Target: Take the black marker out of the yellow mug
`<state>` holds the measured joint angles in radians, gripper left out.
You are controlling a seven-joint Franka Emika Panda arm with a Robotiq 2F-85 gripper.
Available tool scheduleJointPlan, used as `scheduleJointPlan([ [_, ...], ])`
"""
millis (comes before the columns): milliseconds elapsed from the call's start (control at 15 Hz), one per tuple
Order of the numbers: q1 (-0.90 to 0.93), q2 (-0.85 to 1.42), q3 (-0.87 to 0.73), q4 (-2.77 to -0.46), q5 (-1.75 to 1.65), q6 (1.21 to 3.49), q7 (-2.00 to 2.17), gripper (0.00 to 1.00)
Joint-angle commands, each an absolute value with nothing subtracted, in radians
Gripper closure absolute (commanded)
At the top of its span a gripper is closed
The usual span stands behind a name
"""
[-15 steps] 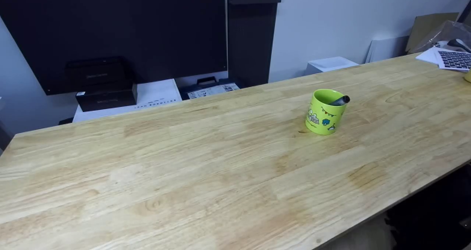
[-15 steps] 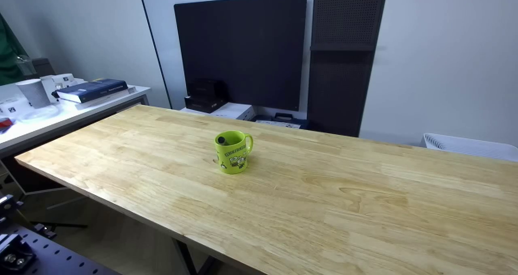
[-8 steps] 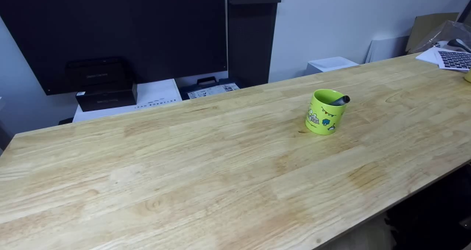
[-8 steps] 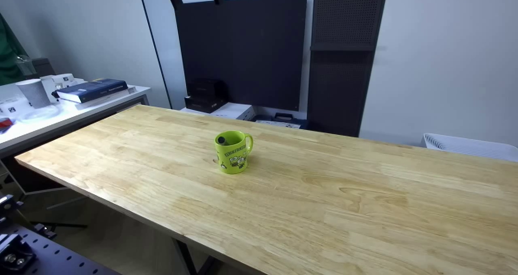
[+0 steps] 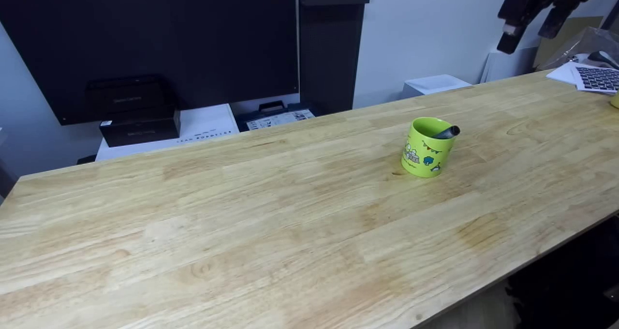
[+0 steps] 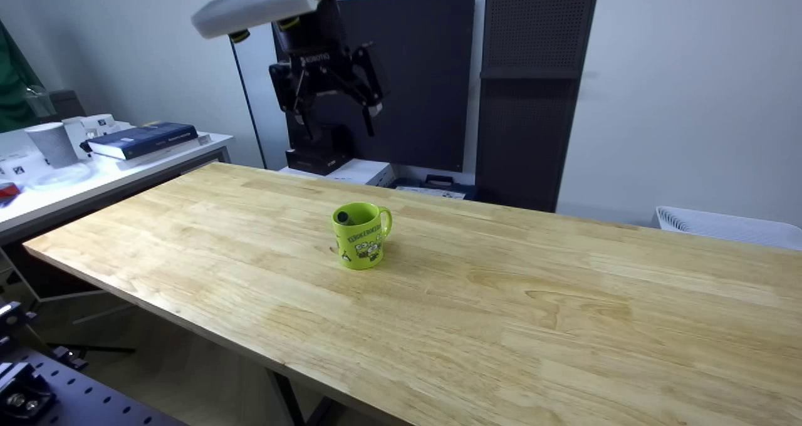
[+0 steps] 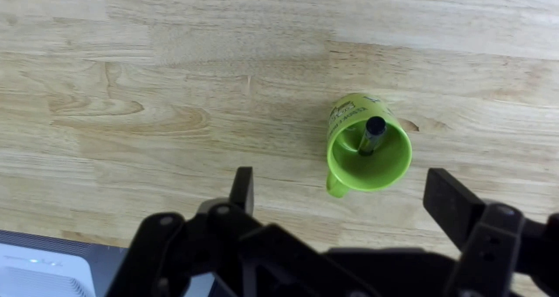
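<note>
The yellow mug is yellow-green with printed figures and stands upright on the table in both exterior views and in the wrist view. The black marker leans inside it, its dark end at or just above the rim, in both exterior views and in the wrist view. My gripper is open and empty, high above the table and apart from the mug, in both exterior views. In the wrist view my gripper has its fingers wide apart, the mug showing beyond and between them.
The wooden table carries a keyboard and papers at its far right. A yellow object is cut off at the edge. A white appliance stands beyond the table edge. A side table with a blue book is at the left.
My arm and gripper have come down into both exterior views from above. The mug and marker have not moved.
</note>
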<state>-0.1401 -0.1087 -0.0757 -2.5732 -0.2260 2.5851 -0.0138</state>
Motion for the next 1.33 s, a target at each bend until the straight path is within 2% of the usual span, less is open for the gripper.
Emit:
scheduleJointPlan([
  [0, -0.132, -0.092, -0.080, -2.568, -0.235, 2.590, -0.009, 0.00],
  [600, -0.077, 0.025, -0.066, -2.572, -0.134, 2.644, -0.116, 0.00],
  [800, -0.076, 0.103, -0.076, -2.545, -0.254, 2.708, -0.043, 0.00],
  [867, -0.075, 0.046, -0.071, -2.579, -0.191, 2.677, -0.097, 0.00],
  [1133, -0.073, 0.098, -0.077, -2.562, -0.228, 2.709, -0.082, 0.00],
  [1267, -0.055, 0.110, -0.098, -2.580, -0.344, 2.788, 0.015, 0.00],
])
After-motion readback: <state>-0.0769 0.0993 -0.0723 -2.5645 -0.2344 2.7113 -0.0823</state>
